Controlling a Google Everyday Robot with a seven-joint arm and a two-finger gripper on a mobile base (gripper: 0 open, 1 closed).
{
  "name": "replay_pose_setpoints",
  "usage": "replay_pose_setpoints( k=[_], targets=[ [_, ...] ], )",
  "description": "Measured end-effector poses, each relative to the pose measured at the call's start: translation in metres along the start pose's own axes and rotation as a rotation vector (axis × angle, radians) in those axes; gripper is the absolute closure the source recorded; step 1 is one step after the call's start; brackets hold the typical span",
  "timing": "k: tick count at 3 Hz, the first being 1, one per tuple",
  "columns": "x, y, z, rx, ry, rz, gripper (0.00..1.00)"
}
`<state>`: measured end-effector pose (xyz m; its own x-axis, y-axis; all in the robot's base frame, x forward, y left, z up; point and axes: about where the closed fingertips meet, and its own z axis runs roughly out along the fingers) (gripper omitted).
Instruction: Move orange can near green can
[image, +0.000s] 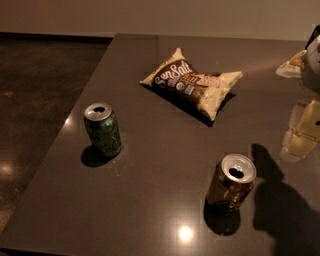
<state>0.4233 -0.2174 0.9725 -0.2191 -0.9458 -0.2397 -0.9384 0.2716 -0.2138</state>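
The orange can (231, 186) stands upright on the dark table, front right, with its silver top open. The green can (103, 129) stands upright at the table's left, well apart from the orange can. My gripper (296, 142) hangs at the right edge of the camera view, above the table, up and to the right of the orange can and not touching it. It holds nothing that I can see. Its shadow falls on the table just right of the orange can.
A brown and cream snack bag (192, 82) lies flat at the middle back of the dark table (150, 200). The table's left edge runs diagonally past the green can, with dark floor (35, 100) beyond it.
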Motion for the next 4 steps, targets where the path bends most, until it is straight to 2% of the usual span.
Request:
replay_pose_setpoints(
  k=[1,2,3,4],
  targets=[
    [0.0,0.033,0.005,-0.04,-0.079,-0.024,0.0],
    [-0.016,0.072,0.024,-0.11,-0.206,-0.072,0.0],
    [-0.033,0.096,0.045,-0.169,-0.305,-0.103,0.0],
    [-0.05,0.11,0.058,-0.202,-0.375,-0.12,0.0]
  ],
)
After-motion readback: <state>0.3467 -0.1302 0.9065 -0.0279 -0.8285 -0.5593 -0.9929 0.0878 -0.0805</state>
